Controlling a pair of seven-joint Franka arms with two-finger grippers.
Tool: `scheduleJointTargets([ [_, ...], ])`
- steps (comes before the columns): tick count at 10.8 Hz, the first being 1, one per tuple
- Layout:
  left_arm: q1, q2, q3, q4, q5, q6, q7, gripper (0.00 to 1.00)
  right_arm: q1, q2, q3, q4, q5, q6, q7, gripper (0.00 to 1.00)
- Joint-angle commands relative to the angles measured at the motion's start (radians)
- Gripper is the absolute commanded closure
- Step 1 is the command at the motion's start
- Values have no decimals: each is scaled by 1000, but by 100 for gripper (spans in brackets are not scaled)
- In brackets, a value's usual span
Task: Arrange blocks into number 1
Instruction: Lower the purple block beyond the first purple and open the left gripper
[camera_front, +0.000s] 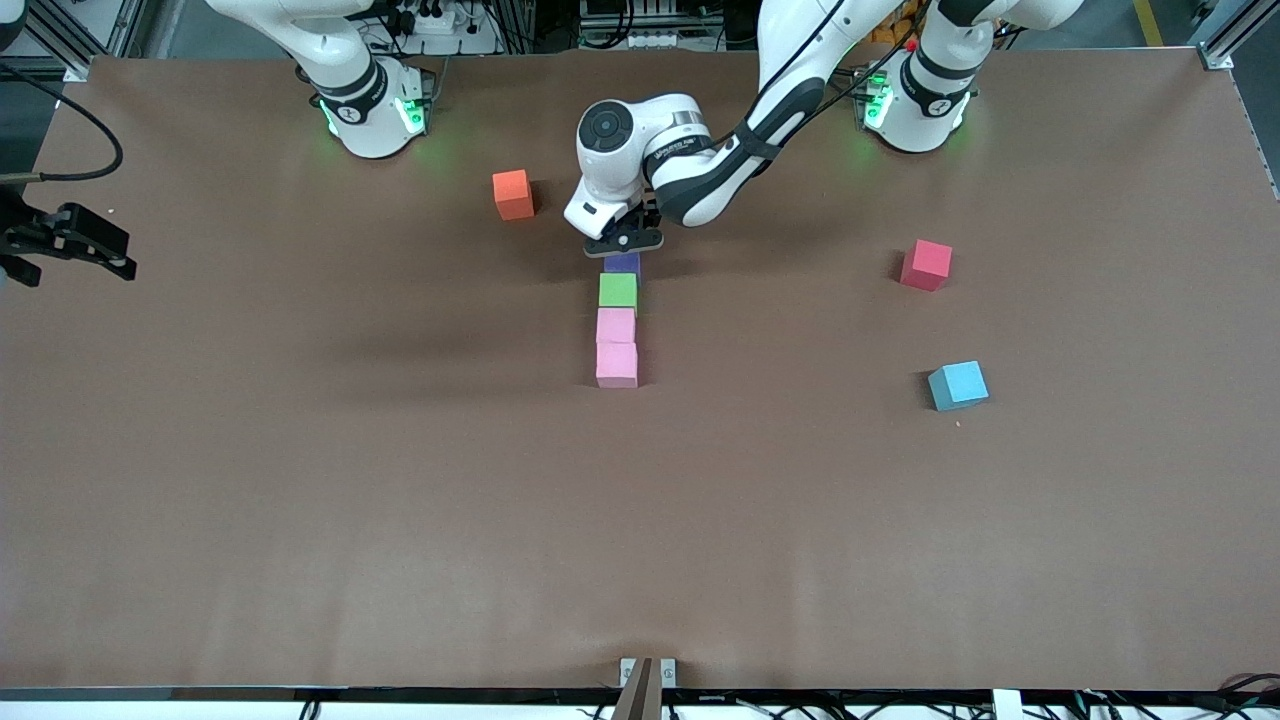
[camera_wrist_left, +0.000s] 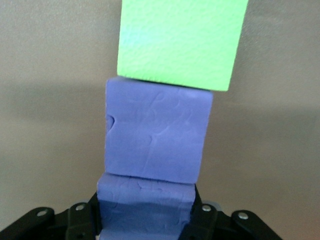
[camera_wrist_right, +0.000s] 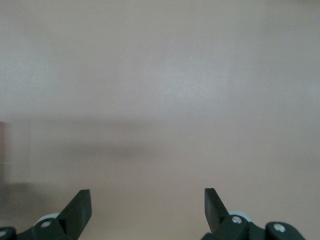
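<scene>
The right tool (camera_wrist_right: 147, 202) hangs at the right arm's end of the desk (camera_front: 300, 500), by its edge. Its fingers are spread wide with nothing between them, and its wrist view shows bare desk and a bit of something reddish at the left edge. The front view cuts off part of this arm, which waits. Toward the middle, an orange cube (camera_front: 513, 194) sits alone, close to the robots' bases. Beside it, the left tool (camera_front: 625, 243) is down at the end of a straight line of blocks, pressed together on a purple block (camera_wrist_left: 145, 210). That block is hidden under the tool in the front view and shows only in the left wrist view, cut off at the frame's edge. Whether it rests on the desk cannot be told. It touches a second purple block (camera_front: 622, 263), half covered from the front. Next, going nearer to the front camera, come a green block (camera_front: 618, 290), a pink block (camera_front: 616, 325) and another pink block (camera_front: 617, 364), each touching the next. Well apart, toward the left arm's end, sits a red cube (camera_front: 926, 265), with a light-blue cube (camera_front: 958, 386) nearer the front camera, turned slightly askew.
</scene>
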Motion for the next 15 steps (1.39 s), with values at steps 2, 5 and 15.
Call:
scheduleJointTargets([
  [2, -15, 33, 9, 60, 27, -42, 1, 100, 17, -18, -5, -20, 0, 15, 103, 0],
  [5, -15, 38, 15, 66, 25, -42, 1, 100, 11, -16, -5, -14, -1, 13, 62, 0],
  [15, -39, -31, 18, 77, 22, -178, -33, 0, -7, -4, 6, 0, 2, 12, 72, 0],
])
